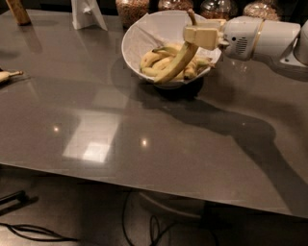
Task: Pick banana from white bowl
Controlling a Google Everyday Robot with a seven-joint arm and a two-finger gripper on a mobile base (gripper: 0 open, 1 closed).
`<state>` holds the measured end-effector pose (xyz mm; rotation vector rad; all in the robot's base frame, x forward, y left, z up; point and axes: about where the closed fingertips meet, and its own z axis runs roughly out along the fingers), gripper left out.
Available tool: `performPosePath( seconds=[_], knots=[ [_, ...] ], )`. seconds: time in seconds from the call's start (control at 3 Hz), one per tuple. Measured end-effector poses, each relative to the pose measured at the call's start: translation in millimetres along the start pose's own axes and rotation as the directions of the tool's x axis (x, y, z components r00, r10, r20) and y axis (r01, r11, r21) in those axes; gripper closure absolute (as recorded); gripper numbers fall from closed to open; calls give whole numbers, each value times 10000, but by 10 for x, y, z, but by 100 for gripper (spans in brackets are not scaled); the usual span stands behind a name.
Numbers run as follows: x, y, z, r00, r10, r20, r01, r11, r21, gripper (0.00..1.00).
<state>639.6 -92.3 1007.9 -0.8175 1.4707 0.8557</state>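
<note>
Claw (pixel 196 34) clamping banana (pixel 175 65) near stem, holding it tilted above bowl (pixel 142 33); shorter bananas (pixel 153 58) lying inside.

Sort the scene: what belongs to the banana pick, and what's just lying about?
Job: gripper over the bowl's right side, shut on the banana; white bowl.
Lying about: shorter bananas in the bowl; glass jars behind it; white stand; banana piece at far left.
</note>
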Motion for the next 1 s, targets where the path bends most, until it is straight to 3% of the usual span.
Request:
performPosePath(
  seconds=[0.67, 1.0],
  knots=[
    [101, 284, -490, 9881, 308, 1508, -395, 9977, 554, 100],
    [224, 538, -763, 9736, 269, 2265, -307, 9994, 131, 100]
  ],
)
